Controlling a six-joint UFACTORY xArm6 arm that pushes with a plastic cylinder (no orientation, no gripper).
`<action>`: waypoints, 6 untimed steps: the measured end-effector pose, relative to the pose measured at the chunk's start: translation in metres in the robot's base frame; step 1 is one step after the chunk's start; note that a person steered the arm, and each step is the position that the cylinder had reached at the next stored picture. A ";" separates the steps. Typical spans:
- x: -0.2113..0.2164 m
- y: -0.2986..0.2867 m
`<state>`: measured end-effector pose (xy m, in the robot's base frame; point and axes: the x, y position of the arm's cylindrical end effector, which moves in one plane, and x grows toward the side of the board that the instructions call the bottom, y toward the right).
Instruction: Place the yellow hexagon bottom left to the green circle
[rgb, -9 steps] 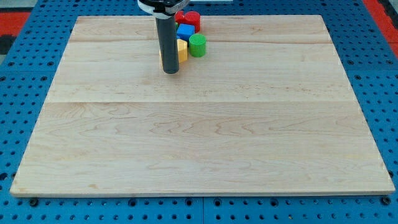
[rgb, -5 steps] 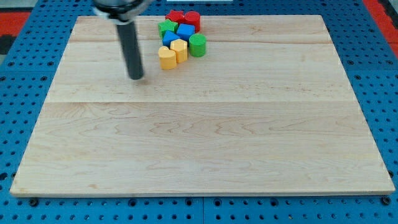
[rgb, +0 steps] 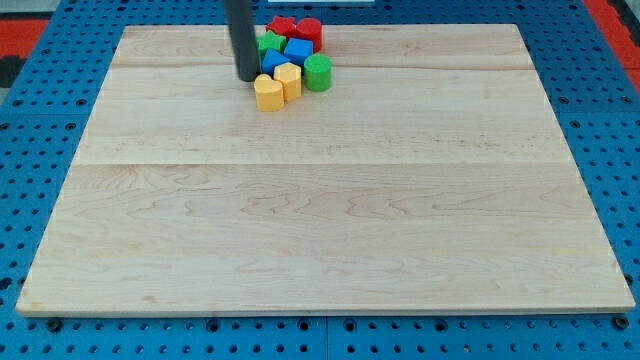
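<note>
A cluster of blocks sits near the view's top centre of the wooden board (rgb: 320, 200). The green circle (rgb: 318, 72) is at the cluster's right. A yellow hexagon (rgb: 288, 79) lies just left of it, touching another yellow block (rgb: 268, 93) at the cluster's lower left. My tip (rgb: 246, 76) is on the board just left of the cluster, above and left of the lower yellow block, a small gap away.
The cluster also holds two blue blocks (rgb: 297, 50) (rgb: 273, 61), a green block (rgb: 268, 43) and two red blocks (rgb: 309, 31) (rgb: 282, 25) at the top. A blue perforated table (rgb: 40, 120) surrounds the board.
My tip first moved left away from the cluster, then came back right and toward the view's top, ending just left of the blocks. The blocks have not visibly moved since the middle frame.
</note>
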<state>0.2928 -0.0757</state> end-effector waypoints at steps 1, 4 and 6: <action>0.003 0.054; 0.091 0.059; 0.041 0.024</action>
<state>0.3336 -0.0517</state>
